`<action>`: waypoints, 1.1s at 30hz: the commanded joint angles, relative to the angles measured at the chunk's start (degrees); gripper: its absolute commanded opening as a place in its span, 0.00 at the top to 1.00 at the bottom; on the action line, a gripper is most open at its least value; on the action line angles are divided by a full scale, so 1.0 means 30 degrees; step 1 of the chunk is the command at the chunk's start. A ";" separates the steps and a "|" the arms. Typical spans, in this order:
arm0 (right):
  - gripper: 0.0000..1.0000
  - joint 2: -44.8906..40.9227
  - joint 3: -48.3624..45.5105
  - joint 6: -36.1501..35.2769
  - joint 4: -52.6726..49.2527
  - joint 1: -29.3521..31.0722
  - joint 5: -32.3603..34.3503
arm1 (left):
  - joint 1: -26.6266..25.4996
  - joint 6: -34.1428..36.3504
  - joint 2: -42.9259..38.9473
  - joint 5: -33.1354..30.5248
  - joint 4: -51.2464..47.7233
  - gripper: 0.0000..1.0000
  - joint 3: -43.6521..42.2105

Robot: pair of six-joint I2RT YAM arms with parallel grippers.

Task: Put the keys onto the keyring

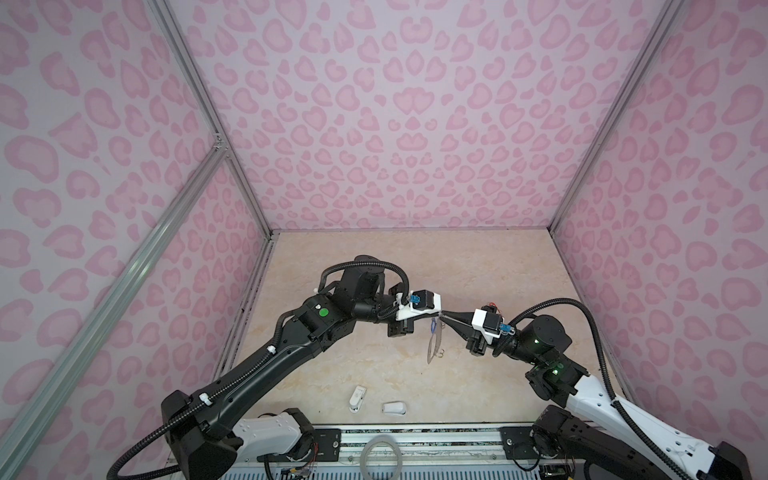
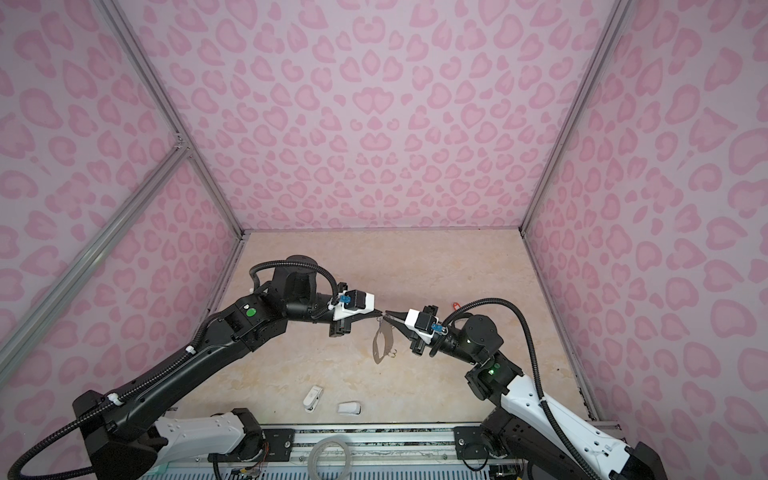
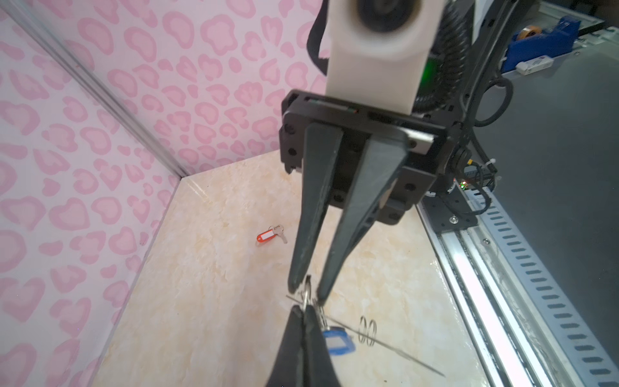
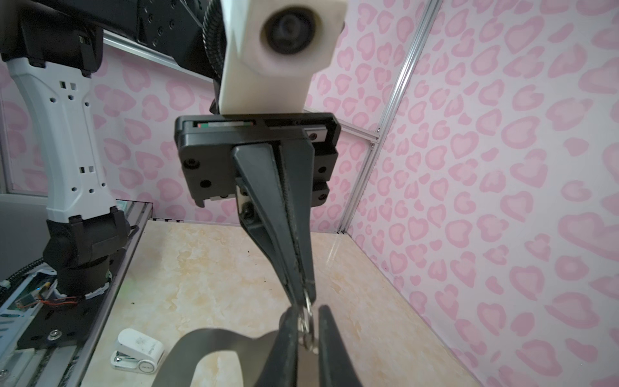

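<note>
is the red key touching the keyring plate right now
Apart. In the left wrist view the red key lies alone on the table. A top view shows the keyring plate raised well away from it.

Walls (image 1: 374, 124) on three sides, pale pink with heart-shaped blotches; aluminium posts (image 1: 193, 83) at corners; beige marbled tabletop (image 1: 457, 266), evenly lit.

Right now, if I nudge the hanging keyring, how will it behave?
It would probably swing: the keyring hangs from a split ring pinched in the left gripper. It looks thin yet stiff, a straight line edge-on in the left wrist view. The blue key hanging beside it may swing too.
</note>
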 commanded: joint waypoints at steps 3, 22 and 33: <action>0.75 -0.0464 0.1100 -0.2442 -0.4127 0.0212 0.2855 | -0.0512 0.1032 0.0411 -0.3024 -0.2095 0.97 0.1404; 0.78 0.1108 0.1946 -0.2823 -0.3533 0.0806 0.2824 | -0.2542 0.2753 0.1938 -0.7158 -0.5040 0.97 0.4076; 0.97 0.1340 0.1851 -0.2814 -0.3288 0.0836 0.2708 | -0.2708 0.2621 0.1755 -0.6343 -0.4901 0.97 0.4064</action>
